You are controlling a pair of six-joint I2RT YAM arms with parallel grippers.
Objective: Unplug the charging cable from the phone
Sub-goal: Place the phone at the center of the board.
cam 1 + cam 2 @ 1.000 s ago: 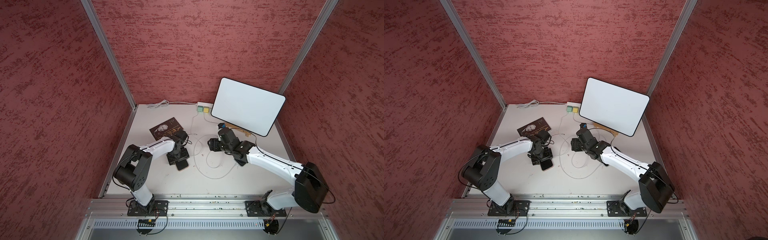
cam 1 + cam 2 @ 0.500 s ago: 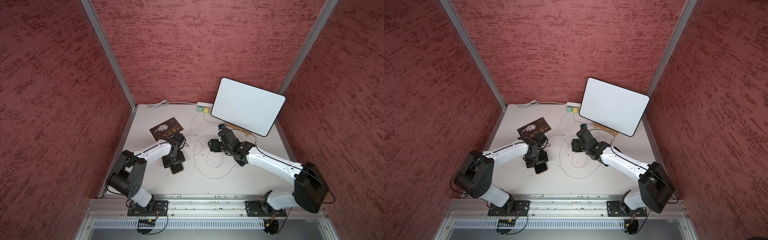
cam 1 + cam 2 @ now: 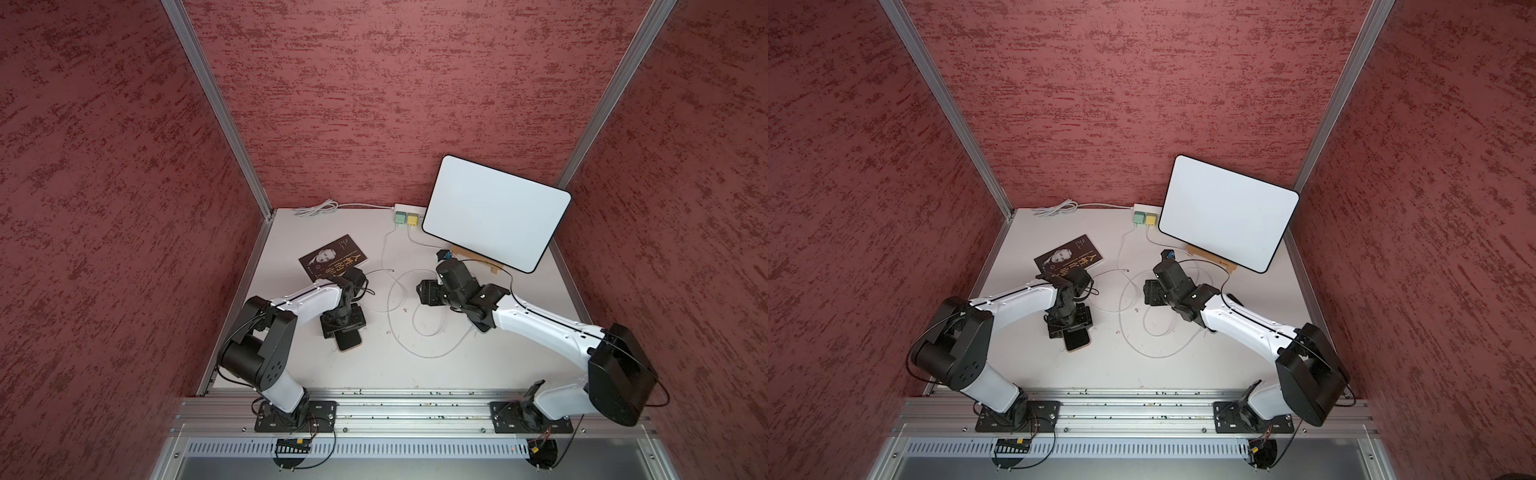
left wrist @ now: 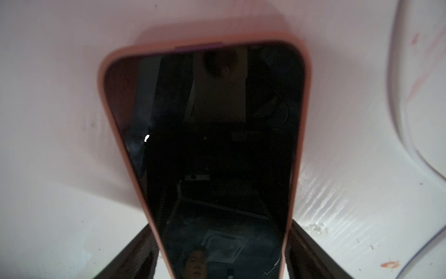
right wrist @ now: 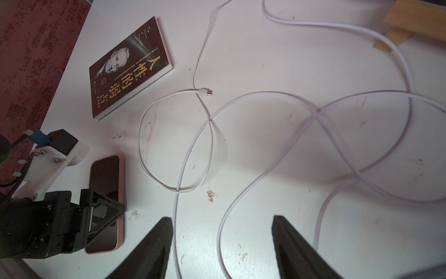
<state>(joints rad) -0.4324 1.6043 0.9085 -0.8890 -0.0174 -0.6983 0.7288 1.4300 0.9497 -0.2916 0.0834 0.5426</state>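
Your left end effector (image 4: 220, 225) clamps the phone (image 4: 205, 120) by its sides, likely to steady it on the counter (image 5: 265, 60), while your right end effector (image 5: 222, 218) hangs open and empty near the cable (image 5: 193, 77), whose plug (image 5: 204, 92) already lies free near the book (image 5: 128, 70).

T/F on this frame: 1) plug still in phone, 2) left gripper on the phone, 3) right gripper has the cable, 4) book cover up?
1. The plug is in the phone: false. It lies loose near the book, apart from the phone.
2. The left gripper has its fingers on either side of the phone: true.
3. The right gripper holds the cable: false. It is open and empty above the loops.
4. The book lies flat, cover up: true.
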